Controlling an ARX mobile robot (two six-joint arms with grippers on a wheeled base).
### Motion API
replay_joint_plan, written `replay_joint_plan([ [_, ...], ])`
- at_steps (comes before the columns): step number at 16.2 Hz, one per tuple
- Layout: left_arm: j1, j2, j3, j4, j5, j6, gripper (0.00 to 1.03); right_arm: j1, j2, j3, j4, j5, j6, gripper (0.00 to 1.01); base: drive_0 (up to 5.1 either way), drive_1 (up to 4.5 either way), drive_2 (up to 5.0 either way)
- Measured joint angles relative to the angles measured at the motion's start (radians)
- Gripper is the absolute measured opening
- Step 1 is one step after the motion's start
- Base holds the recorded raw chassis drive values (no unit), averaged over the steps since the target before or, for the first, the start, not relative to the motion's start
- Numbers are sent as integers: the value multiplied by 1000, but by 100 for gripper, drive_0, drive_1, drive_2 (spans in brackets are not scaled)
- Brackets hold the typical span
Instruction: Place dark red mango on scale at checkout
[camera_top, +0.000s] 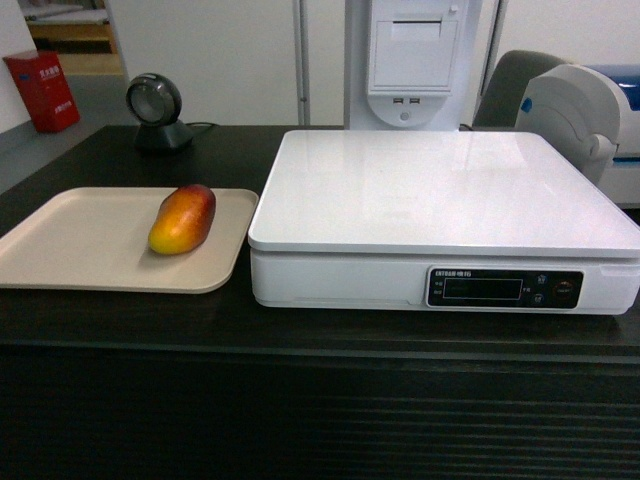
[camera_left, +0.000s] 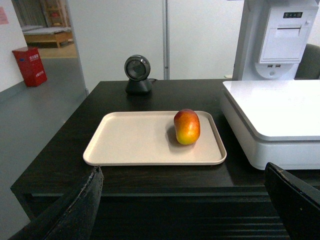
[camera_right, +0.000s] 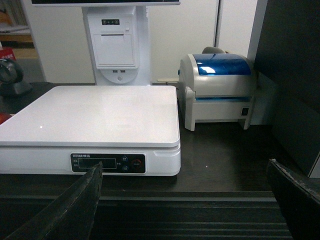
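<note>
Mango (camera_top: 183, 218) lies on the tray (camera_top: 60, 240), just left of the scale (camera_top: 440, 190). Left claw (camera_left: 182, 200) and right claw (camera_right: 182, 200) both spread, empty. Risk: smooth rounded fruit rolling or slipping under an off-centre pinch.

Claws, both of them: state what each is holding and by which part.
Nothing is held. The left claw and right claw are both open and empty; the dark red mango lies untouched on the beige tray.
</note>
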Motion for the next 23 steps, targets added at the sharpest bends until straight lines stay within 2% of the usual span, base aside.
replay_joint_plan([
  [8,-2,2,1,-10,-6,-3,98,0,0,0,0,0,0,98,0,0,0],
  [9,-66,72,44,-119,-127,-42,98,0,0,0,0,1,0,98,0,0,0],
  [10,-166,215,91,-95,-250,-82,98,0,0,0,0,-1,0,98,0,0,0],
  [11,-257,306,123,-31,-339,-101,98,0,0,0,1,0,0,98,0,0,0],
  [12,-311,385,138,51,-386,-103,98,0,0,0,-1,0,0,98,0,0,0],
  [13,-304,466,154,134,-388,-102,98,0,0,0,0,0,0,98,0,0,0],
  [14,-278,585,178,248,-369,-96,98,0,0,0,0,0,0,98,0,0,0],
  [15,-247,699,203,346,-321,-74,98,0,0,0,0,0,0,98,0,0,0],
  [17,-154,979,306,541,-172,-12,98,0,0,0,0,0,0,98,0,0,0],
  [18,-116,1111,380,598,-102,21,98,0,0,0,0,0,0,98,0,0,0],
  [19,-87,1263,486,610,-19,61,98,0,0,0,0,0,0,98,0,0,0],
  [20,-66,1387,579,589,43,82,98,0,0,0,0,0,0,98,0,0,0],
  [22,-39,1633,796,505,117,94,98,0,0,0,0,0,0,98,0,0,0],
  [23,-34,1730,897,468,127,109,98,0,0,0,0,0,0,98,0,0,0],
])
